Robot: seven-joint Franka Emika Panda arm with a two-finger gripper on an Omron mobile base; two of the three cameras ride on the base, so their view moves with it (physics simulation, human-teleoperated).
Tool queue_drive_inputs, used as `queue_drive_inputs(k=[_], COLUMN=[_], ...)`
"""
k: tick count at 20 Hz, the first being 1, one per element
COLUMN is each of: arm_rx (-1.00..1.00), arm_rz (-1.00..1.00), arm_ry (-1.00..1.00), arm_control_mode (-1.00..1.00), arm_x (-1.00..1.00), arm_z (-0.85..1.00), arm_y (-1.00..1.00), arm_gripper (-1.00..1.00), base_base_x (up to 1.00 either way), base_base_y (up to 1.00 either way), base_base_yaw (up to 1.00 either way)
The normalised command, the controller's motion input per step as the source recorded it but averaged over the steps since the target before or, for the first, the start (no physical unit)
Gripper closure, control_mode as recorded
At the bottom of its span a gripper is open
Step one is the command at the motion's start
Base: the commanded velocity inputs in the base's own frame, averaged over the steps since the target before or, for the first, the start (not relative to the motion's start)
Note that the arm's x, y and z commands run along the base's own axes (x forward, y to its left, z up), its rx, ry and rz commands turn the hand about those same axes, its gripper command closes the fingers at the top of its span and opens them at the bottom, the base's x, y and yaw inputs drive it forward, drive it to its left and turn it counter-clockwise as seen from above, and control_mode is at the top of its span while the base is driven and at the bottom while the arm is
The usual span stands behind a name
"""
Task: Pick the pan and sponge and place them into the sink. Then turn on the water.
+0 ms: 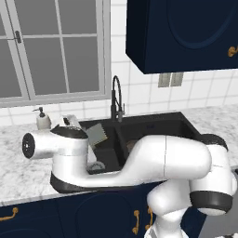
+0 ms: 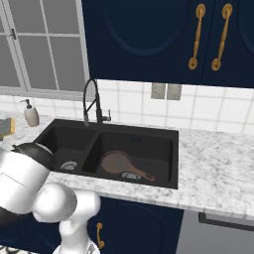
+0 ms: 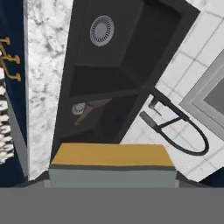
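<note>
Faucet point(image 2: 92, 101) behind sink, soap dispenser point(image 2: 31, 114) to the left of it

— So where are we looking right now?

— A home kitchen. There's a black double sink point(image 2: 49, 130) set into a marbled white counter point(image 2: 213, 168), with a tall spring-neck faucet point(image 2: 92, 101) rising behind it.

— What else gives it away?

— Navy cabinets point(image 2: 149, 39) with brass handles point(image 2: 197, 34) hang above, and more navy doors sit under the counter. White tile point(image 2: 198, 111) covers the wall, a window point(image 1: 51, 46) looks out over the sink, and a soap bottle point(image 2: 31, 114) stands by it. A frying pan point(image 2: 119, 162) lies in one basin.
</note>
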Motion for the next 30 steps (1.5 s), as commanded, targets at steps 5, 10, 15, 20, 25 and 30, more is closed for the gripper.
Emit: queue_drive_inputs(k=[5, 10, 15, 20, 25, 30], arm_rx=[0.22, 0.23, 0.28, 0.37, 0.33, 0.34], arm_rz=[-0.15, -0.06, 0.0, 0.12, 0.23, 0.24], arm_ry=[-0.18, -0.2, -0.15, -0.05, 0.0, 0.0], arm_control_mode=[-1.0, -1.0, -1.0, -1.0, -1.0, -1.0], arm_x=[-0.2, -0.07, -0.01, 0.0, 0.06, 0.19], arm_z=[0.24, 0.11, 0.08, 0.06, 0.02, 0.01], arm_y=[-1.0, -1.0, -1.0, -0.99, -0.84, -0.72], arm_gripper=[1.0, 1.0, 1.0, 1.0, 1.0, 1.0], base_base_x=[0.0, 0.0, 0.0, 0.0, 0.0, 0.0], base_base_y=[0.0, 0.0, 0.0, 0.0, 0.0, 0.0], base_base_yaw=[0.0, 0.0, 0.0, 0.0, 0.0, 0.0])
